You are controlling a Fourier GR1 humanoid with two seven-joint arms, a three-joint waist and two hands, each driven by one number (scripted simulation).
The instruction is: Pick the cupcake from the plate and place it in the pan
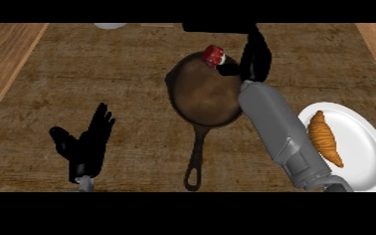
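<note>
One cupcake just off right hand's thumb tip over far rim of pan, left hand open, croissant on plate

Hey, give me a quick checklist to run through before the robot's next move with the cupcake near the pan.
1. Cupcake off the plate: ok.
2. Right hand curled on the cupcake: not ok, it is just off the thumb tip.
3. Cupcake over the middle of the pan: not ok, it is at the far rim.
4. Room for it on the pan's bottom: ok.
5. Cupcake resting on the pan: cannot tell.
6. Left hand open, apart from the pan's handle: ok.
</note>
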